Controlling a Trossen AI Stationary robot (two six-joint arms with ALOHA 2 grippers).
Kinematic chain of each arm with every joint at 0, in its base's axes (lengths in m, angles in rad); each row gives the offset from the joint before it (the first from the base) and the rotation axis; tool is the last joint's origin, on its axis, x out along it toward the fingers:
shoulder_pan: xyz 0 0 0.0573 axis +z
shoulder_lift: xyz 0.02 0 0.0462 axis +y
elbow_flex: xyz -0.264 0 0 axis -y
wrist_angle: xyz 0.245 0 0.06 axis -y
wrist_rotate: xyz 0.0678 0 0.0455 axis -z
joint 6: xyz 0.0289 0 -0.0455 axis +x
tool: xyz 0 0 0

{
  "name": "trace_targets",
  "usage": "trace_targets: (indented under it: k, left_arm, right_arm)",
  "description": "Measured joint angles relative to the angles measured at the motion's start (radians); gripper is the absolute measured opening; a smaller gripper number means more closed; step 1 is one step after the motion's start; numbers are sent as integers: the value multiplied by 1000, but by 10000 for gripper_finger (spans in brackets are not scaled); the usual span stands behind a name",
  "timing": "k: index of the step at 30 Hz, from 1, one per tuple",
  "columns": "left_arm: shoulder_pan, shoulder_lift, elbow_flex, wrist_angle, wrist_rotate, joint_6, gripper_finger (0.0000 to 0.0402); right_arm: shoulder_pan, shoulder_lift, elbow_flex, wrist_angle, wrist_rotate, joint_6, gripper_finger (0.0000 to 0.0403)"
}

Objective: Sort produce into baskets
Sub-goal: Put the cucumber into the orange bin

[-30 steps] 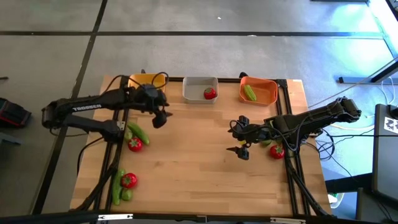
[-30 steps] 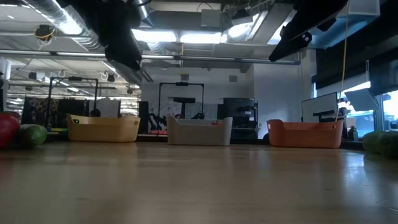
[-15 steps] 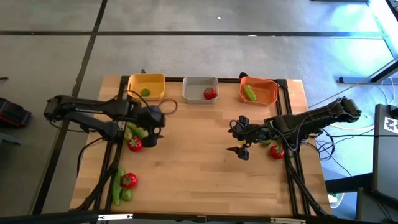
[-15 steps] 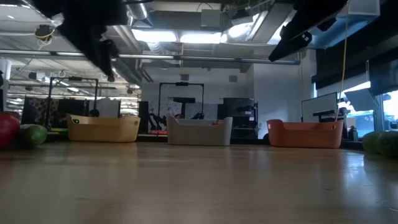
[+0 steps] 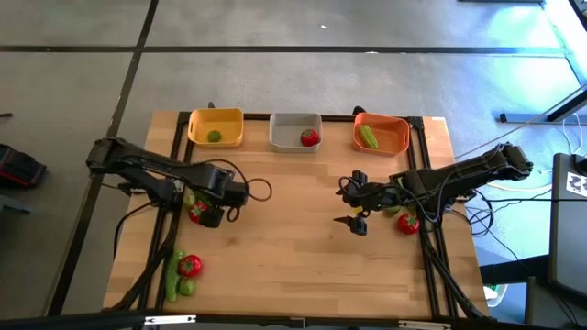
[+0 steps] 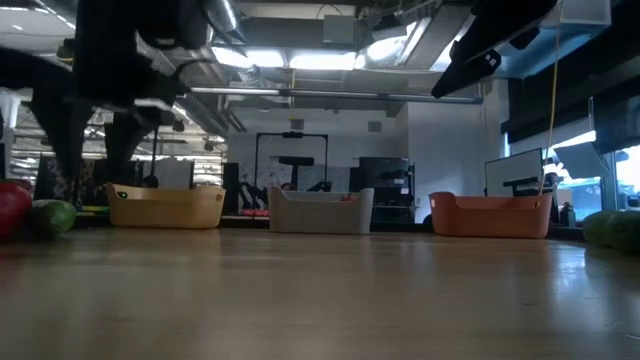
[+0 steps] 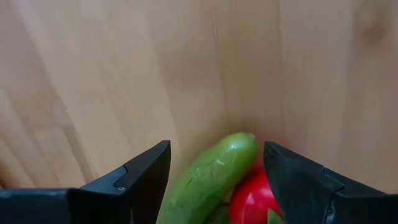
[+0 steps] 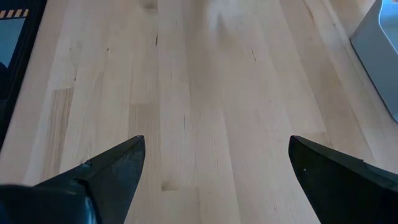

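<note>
I've got the left end effector (image 7: 214, 186) partly open over a cucumber (image 7: 208, 177) on the counter's (image 5: 293, 238) left side; it lies diagonally, rounded tip pointing away from the fingers. A tomato (image 7: 255, 199) presses against its flank. The right end effector (image 5: 356, 223) hovers wide open mid-counter.

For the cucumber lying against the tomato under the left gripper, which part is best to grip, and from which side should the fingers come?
Probably its free middle, from above. In the left wrist view the cucumber lies flat and elongated, and its end leans on the tomato. The open left gripper already straddles it, so the fingers should close across the narrow width, away from the tomato. The right gripper waits.
</note>
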Motion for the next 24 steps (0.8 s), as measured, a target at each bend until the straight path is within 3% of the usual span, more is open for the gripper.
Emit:
trace_targets:
  k: [9, 24]
  left_arm:
    - [-4, 136, -1, -56, 0, 2, 251]
    - [-4, 222, -62, -45, -10, 49, 243]
  right_arm:
    - [0, 0, 0, -1, 0, 0, 386]
    - [0, 0, 0, -1, 0, 0, 386]
